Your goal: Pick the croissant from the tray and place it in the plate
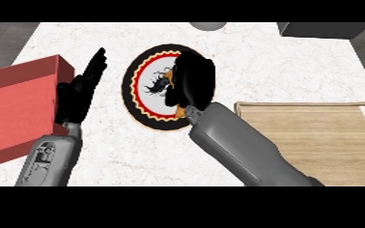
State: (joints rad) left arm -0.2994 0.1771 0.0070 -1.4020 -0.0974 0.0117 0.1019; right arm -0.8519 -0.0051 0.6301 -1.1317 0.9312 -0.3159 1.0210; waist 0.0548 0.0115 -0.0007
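- My right robot hand (191, 79) is hovering over the plate (140, 84), fingers curling round the mostly hidden croissant (182, 111).
- My left robot hand (82, 88) is resting, fingers straight.

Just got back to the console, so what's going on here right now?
The right hand is over the plate, curled round what looks like the croissant, mostly hidden with only a small tan bit showing. The wooden tray sits to the right. The left hand rests open beside the red box.
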